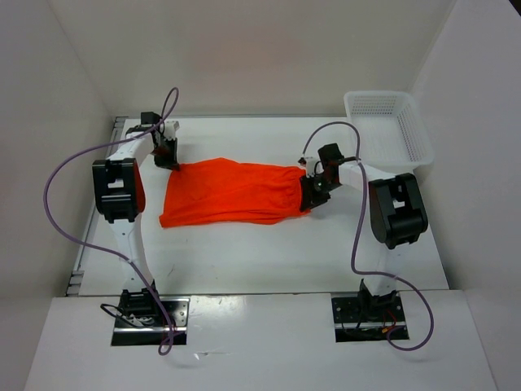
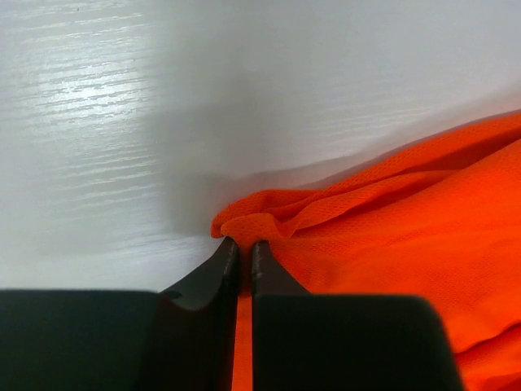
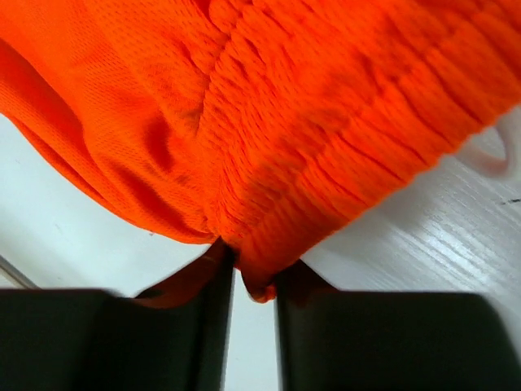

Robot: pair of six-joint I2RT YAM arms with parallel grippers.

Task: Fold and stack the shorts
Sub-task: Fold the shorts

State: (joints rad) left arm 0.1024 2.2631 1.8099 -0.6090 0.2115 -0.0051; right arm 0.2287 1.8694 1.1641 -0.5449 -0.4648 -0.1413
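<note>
The orange shorts (image 1: 232, 194) lie spread across the middle of the white table, waistband to the right and leg end to the left. My left gripper (image 1: 172, 161) is at their far left corner; in the left wrist view (image 2: 244, 244) it is shut on a pinch of orange fabric (image 2: 391, 220), low at the table. My right gripper (image 1: 309, 194) is at the waistband; in the right wrist view (image 3: 254, 269) its jaws hold the gathered elastic edge (image 3: 285, 106) between them, a little apart. A loop of white drawstring (image 3: 488, 155) shows at the right.
A white mesh basket (image 1: 389, 126) stands at the far right corner of the table (image 1: 269, 252). White walls close in the back and both sides. Purple cables loop from each arm.
</note>
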